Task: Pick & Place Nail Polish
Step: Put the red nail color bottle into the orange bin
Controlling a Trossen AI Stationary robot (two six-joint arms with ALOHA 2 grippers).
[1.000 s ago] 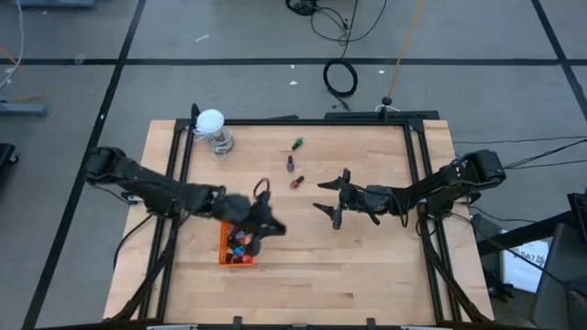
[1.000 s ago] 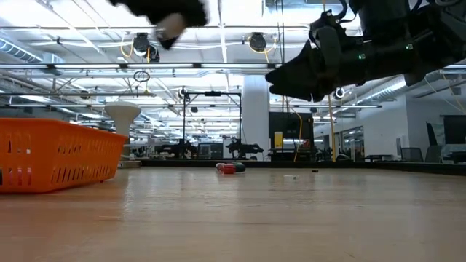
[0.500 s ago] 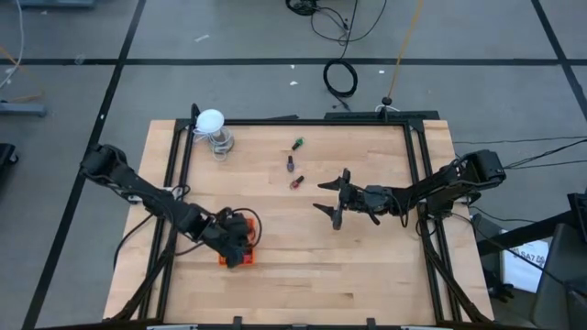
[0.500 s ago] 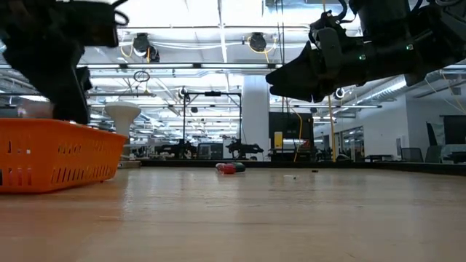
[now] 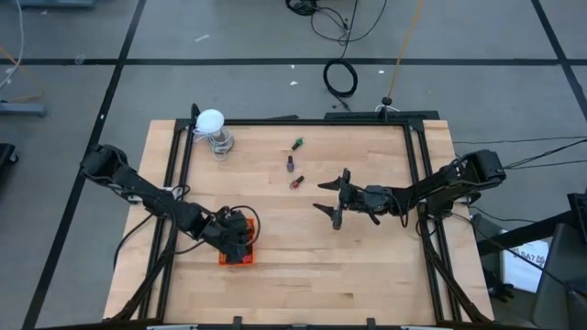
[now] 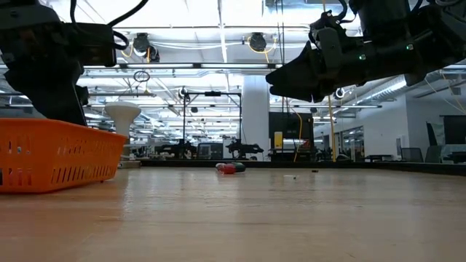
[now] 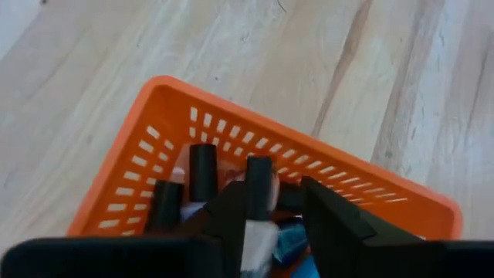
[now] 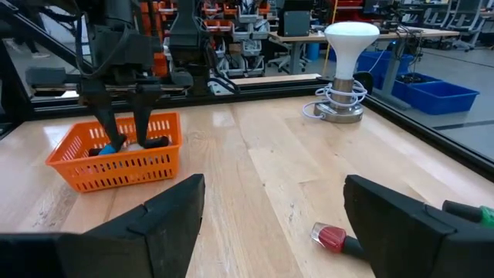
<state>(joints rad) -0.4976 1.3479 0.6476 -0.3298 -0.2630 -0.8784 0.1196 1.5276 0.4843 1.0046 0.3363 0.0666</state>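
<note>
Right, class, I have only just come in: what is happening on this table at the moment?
The left gripper is down inside the orange tray, its fingers a little apart around a pale bottle with a dark cap among others already there. The right gripper hangs open above mid-table. Three nail polish bottles lie loose on the wood: a green one, a dark one and a red one.

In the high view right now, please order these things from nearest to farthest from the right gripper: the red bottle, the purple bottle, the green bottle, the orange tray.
From the right gripper, open over mid-table:
1. Red bottle, just beside it toward the table's middle.
2. Purple bottle, a little farther back.
3. Green bottle, nearest the back edge.
4. Orange tray, on the left side under the left gripper.
</note>
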